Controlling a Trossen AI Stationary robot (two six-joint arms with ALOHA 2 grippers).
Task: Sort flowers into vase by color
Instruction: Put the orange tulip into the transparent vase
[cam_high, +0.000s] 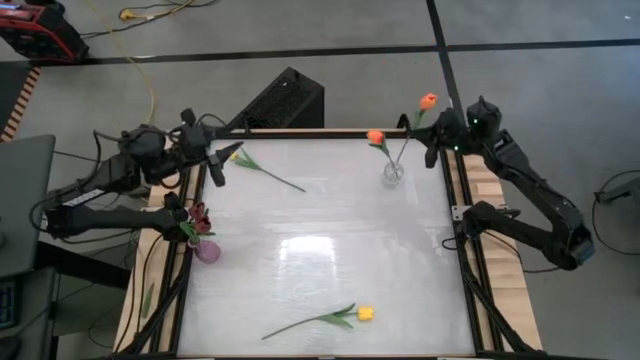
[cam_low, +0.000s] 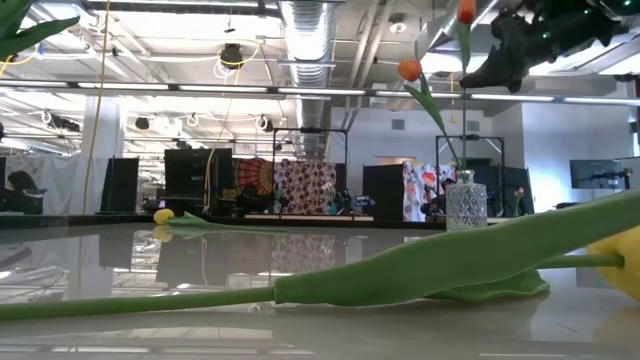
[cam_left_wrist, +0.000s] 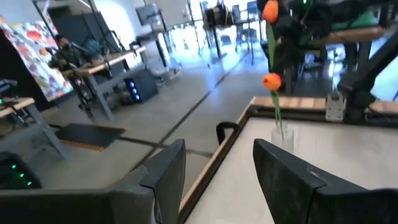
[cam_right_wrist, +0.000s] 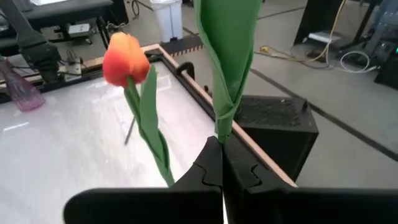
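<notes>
— What has the right claw (cam_right_wrist: 222, 163) got?

— It's pinched fully closed on the green stem of an orange tulip (cam_high: 428, 100), held up at the far right corner, its stem reaching down into the clear vase (cam_high: 393, 171), which already holds another orange tulip (cam_high: 375, 137).

— What worries you?

— I grip the stem high, so the lower end can sway. If I lower it off line, the stem end may miss the narrow mouth or knock the vase over, and it could snag on the bloom inside.

— And the arm?

— Its elbow sticks out to the right, away from the rail, wrist reaching in over the corner.

— The left?

— The left claw (cam_left_wrist: 214, 171) waits spread open and empty at the far left corner. One yellow tulip (cam_high: 238, 157) lies near it, another yellow (cam_high: 365, 313) at the near edge. The pink vase (cam_high: 206, 249) on the left holds dark red flowers (cam_high: 198, 217).
</notes>
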